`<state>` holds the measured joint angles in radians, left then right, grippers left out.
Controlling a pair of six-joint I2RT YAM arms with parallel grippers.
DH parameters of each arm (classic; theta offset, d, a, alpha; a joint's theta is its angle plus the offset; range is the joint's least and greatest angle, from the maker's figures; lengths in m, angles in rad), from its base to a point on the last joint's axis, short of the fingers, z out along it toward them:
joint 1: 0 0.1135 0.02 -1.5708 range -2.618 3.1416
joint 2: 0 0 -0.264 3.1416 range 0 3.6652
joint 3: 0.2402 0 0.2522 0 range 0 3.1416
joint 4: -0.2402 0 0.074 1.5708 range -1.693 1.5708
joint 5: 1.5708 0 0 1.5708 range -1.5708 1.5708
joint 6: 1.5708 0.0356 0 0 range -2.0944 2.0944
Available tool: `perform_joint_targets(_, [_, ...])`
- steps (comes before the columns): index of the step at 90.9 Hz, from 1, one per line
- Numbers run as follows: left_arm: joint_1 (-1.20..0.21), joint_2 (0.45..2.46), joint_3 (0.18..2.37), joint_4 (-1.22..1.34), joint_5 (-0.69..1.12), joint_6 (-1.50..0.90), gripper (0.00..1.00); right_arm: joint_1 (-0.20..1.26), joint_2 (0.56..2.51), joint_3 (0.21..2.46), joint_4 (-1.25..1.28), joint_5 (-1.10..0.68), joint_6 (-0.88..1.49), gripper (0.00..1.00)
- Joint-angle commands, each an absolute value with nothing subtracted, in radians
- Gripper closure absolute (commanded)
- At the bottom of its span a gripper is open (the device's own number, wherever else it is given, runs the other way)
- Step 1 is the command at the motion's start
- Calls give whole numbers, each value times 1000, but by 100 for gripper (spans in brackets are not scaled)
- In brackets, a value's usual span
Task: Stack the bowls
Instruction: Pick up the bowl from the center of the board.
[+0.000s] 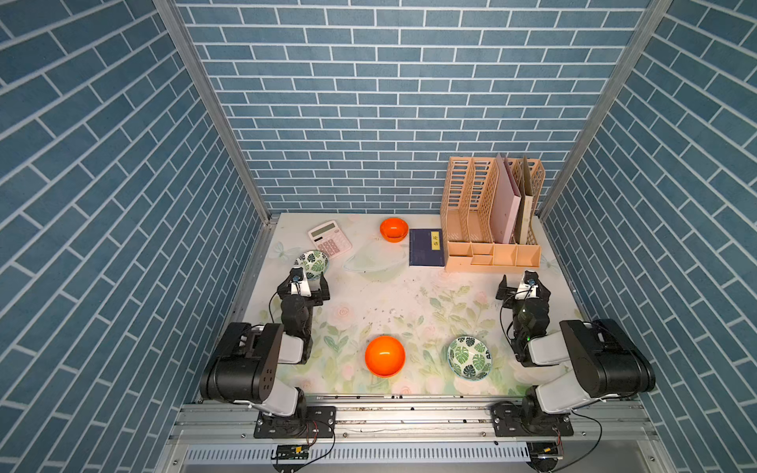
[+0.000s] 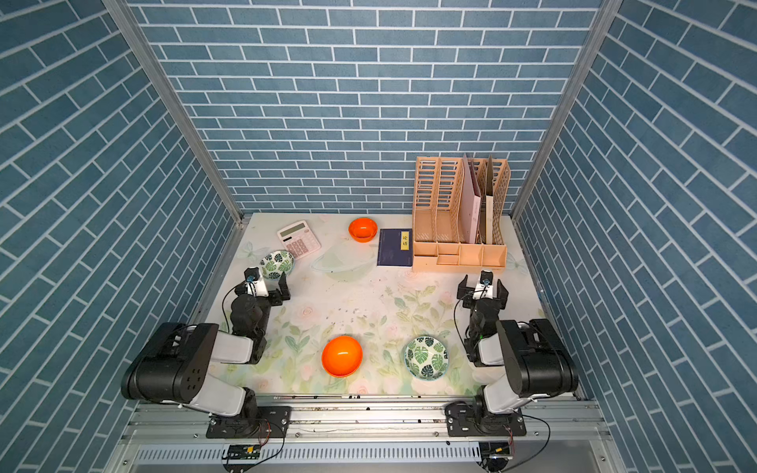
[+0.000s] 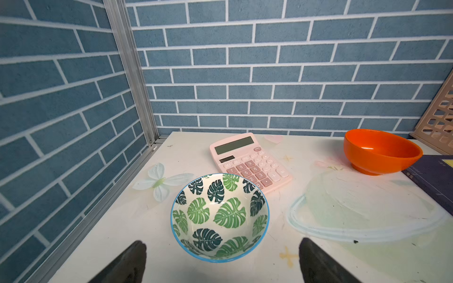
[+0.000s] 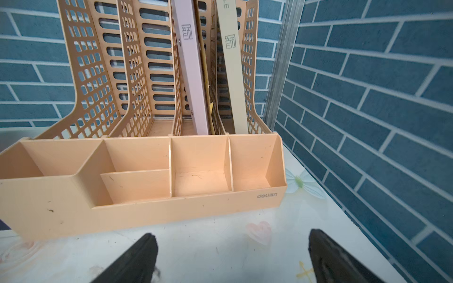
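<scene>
White leaf-printed round bowl [image 3: 220, 218] is sitting just ahead of the wide-open, empty left gripper [image 3: 222, 245], likely stiff, slick and chippable, inviting a rim pinch, while the right gripper [image 4: 232, 235] is gaping empty.

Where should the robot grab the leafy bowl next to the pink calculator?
Probably pinch the leafy bowl by its near rim, the left gripper coming from above: one finger inside, one outside. It sits upright, mouth open, so the rim is free.
</scene>
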<state>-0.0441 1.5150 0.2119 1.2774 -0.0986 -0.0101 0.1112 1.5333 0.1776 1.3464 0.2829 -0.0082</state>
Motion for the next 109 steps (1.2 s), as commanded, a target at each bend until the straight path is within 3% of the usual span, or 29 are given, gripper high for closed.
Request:
perform_joint_targets(1, [-37, 1517, 207, 1296, -89, -7, 0, 114, 1535, 181, 1368, 279, -25, 0])
perform_joint_targets(74, [-44, 1508, 221, 1273, -93, -3, 0, 80, 1532, 198, 1326, 207, -8, 0])
perform_joint_targets(81, [-60, 1445, 303, 1088, -163, -1, 0, 81, 1499, 223, 1266, 198, -17, 0])
perform_joint_targets(90, [-95, 1368, 478, 766, -274, 13, 0, 89, 1408, 345, 981, 242, -13, 1])
perform_joint_targets(102, [-157, 1266, 690, 547, -455, 9, 0, 180, 1327, 452, 799, 302, -54, 0])
perform_joint_targets(109, [-169, 1269, 869, 369, -457, -9, 0, 249, 1325, 548, 674, 326, -65, 0])
